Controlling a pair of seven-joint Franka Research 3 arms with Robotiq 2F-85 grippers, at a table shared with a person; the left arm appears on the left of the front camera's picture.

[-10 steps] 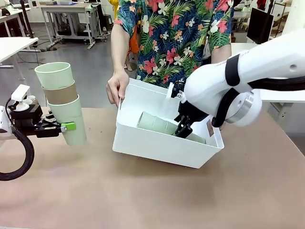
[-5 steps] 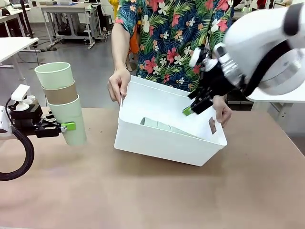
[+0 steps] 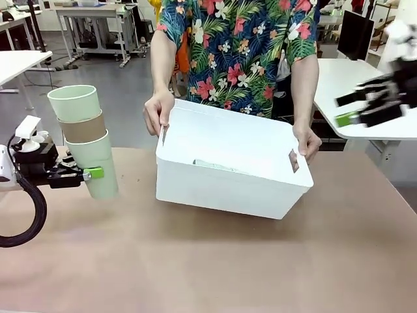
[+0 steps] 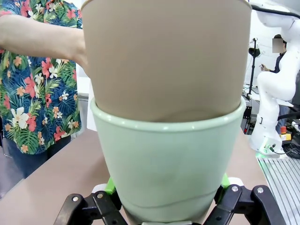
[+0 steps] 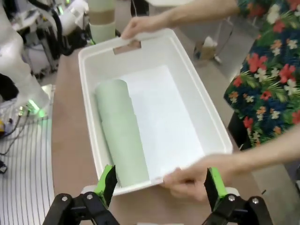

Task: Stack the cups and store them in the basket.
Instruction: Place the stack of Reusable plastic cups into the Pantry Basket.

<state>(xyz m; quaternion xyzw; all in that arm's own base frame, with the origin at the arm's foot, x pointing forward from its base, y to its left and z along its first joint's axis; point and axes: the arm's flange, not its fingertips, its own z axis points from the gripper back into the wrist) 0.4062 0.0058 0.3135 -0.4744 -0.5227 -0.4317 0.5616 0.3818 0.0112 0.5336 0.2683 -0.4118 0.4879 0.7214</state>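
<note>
My left gripper is at the table's left end, shut on the bottom mint cup of an upright stack, with a brown cup and another mint cup nested above. Up close, the left gripper clamps the mint cup under the brown cup. The white basket sits mid-table, slightly tilted, held at both ends by a person's hands. A stack of mint cups lies on its side inside the basket. My right gripper hangs open, high at the right; in the right wrist view it is beyond the basket's near end.
The person in a floral shirt stands at the far edge behind the basket. One hand grips the basket's rim just ahead of my right fingers. Bare brown tabletop lies in front of the basket.
My right gripper has risen out of the basket and swung away to the right, leaving the mint cups lying inside. The person's second hand took the basket's right end. The left arm stayed still.
</note>
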